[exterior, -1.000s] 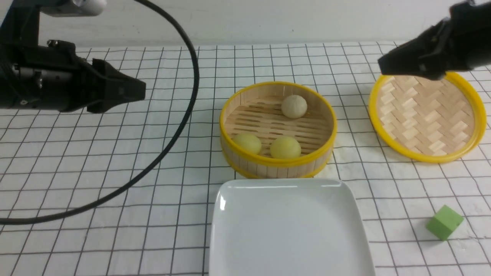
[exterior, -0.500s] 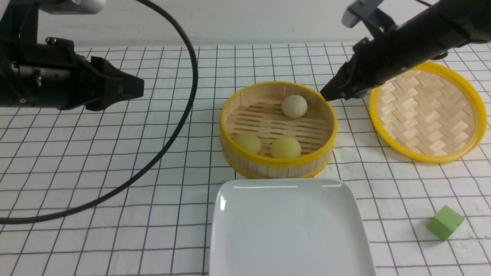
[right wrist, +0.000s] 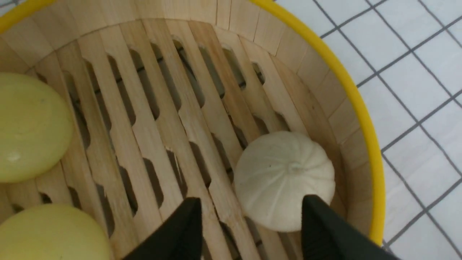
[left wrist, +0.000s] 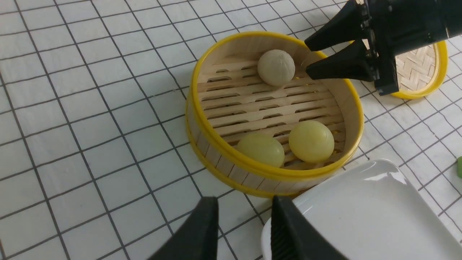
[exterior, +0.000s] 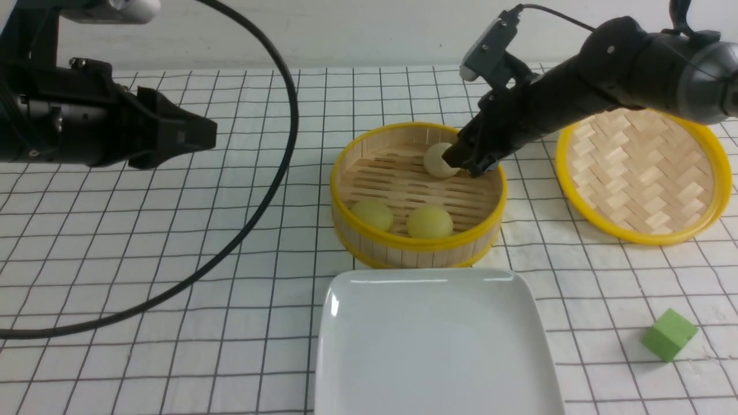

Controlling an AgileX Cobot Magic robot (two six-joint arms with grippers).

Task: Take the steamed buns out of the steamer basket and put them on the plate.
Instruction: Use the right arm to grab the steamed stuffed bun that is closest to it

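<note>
Inside the steamer basket [exterior: 418, 246], by its far wall, the right gripper [right wrist: 251, 204] hovers with jaws spread at the pleated bun [right wrist: 285, 177], grasping nothing. Trouble looms: one finger [right wrist: 319, 224] lines up over the bun's edge near the wall, so closing could squash or flick it.

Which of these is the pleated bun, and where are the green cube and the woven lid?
pleated bun [right wrist: 285, 178], right wrist view, its domed top.
green cube [exterior: 667, 337], front view, its middle.
woven lid [exterior: 640, 178], front view, its woven centre.
</note>
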